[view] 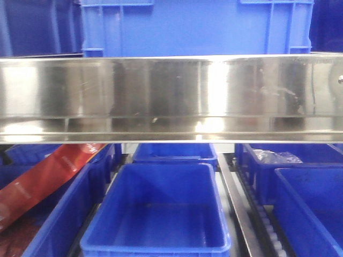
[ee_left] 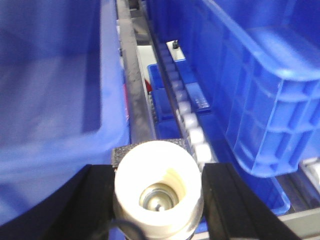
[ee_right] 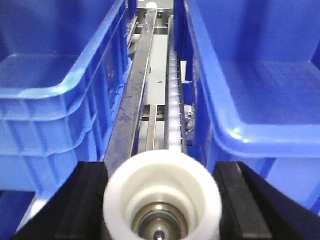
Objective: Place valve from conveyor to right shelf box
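Observation:
In the left wrist view a white cylindrical valve [ee_left: 157,162] with a metal core stands end-on between the black fingers [ee_left: 95,200] of my left gripper [ee_left: 157,172], which is shut on it. It hangs above a metal rail between two blue boxes. In the right wrist view a second white valve [ee_right: 162,172] sits the same way in my right gripper [ee_right: 161,175], whose black fingers [ee_right: 240,200] press its sides. It is over the roller track [ee_right: 173,100] between a left blue box [ee_right: 50,90] and a right blue box [ee_right: 260,90]. The conveyor is in view. Neither gripper shows in the front view.
A shiny steel shelf beam [view: 171,96] crosses the front view, with a large blue crate [view: 193,27] above it. Below are an open blue box [view: 161,214], boxes at right [view: 311,203], one with a clear plastic bag [view: 276,156], and a red bag [view: 43,182] at left.

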Controlling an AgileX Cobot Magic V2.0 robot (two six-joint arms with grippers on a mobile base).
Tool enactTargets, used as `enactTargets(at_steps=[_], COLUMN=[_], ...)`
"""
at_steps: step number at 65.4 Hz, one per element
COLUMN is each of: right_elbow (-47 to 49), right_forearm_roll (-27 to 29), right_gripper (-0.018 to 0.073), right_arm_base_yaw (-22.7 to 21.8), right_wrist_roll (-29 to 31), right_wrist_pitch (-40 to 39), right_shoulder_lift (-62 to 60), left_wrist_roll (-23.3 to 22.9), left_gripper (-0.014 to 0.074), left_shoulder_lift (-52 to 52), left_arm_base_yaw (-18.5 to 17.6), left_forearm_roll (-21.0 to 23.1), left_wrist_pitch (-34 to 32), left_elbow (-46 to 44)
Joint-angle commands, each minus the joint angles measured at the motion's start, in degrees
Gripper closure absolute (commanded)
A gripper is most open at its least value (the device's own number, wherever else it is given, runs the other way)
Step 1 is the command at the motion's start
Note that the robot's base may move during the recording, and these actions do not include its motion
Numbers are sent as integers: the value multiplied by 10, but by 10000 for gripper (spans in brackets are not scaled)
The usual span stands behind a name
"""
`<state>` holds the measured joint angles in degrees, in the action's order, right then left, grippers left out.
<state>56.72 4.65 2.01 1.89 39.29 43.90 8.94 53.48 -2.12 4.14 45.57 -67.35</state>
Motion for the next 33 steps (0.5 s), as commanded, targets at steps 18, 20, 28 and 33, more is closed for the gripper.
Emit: enactTargets(at_steps=[18,20,28,33], right_elbow=[9,9,9,9], right_forearm_roll=[-2,-2,-2,-2], right_gripper=[713,713,713,713], right_arm_base_yaw=[0,0,0,0], right_wrist_roll=[1,1,1,1], right_wrist_pitch=[-43,-43,-43,-43], right_shoulder_lift=[-6,-6,-6,-6], left_wrist_roll=[-4,-4,-4,-4], left_gripper=[708,708,708,708], left_shoulder_lift=[-5,-5,-5,-5], left_arm_base_yaw=[-3,-3,-3,-3], left_forearm_roll=[6,6,6,6], left_wrist_pitch=[-31,-31,-31,-31], left_elbow=[-8,-8,-8,-8])
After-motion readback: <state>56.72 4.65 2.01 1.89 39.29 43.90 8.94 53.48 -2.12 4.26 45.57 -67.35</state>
